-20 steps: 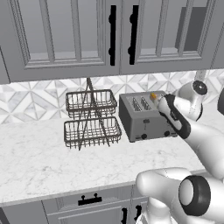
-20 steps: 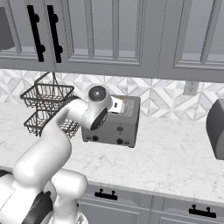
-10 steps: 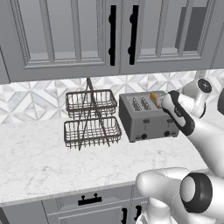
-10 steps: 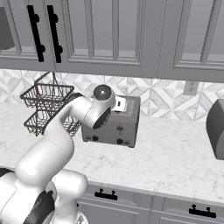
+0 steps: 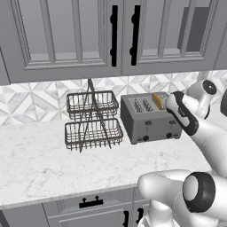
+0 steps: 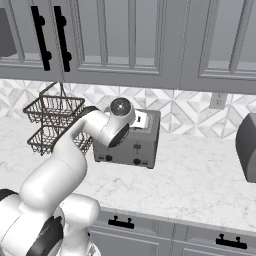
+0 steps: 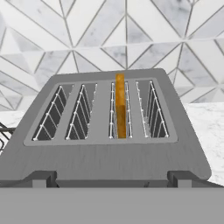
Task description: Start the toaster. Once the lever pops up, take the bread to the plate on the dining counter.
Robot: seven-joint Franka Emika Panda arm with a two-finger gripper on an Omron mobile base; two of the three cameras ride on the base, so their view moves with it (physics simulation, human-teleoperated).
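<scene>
left base view gives us the white marble counter (image 5: pixel 40 164), then the grey toaster (image 5: pixel 148 122) standing on it just beside the two-tier wire rack (image 5: pixel 92 119). hand view looks down into the toaster's slots, and we see the bread (image 7: pixel 120 109), browned orange, standing on edge in the third slot from the left. our gripper (image 7: pixel 111 179) hovers over the toaster's near edge, fingers (image 7: pixel 41 178) spread wide, holding nothing.

Grey toaster (image 5: pixel 150 119) stands right of centre in the left base view; an orange-tan bread (image 7: pixel 120 105) slice sits upright in its third slot from the left.
</scene>
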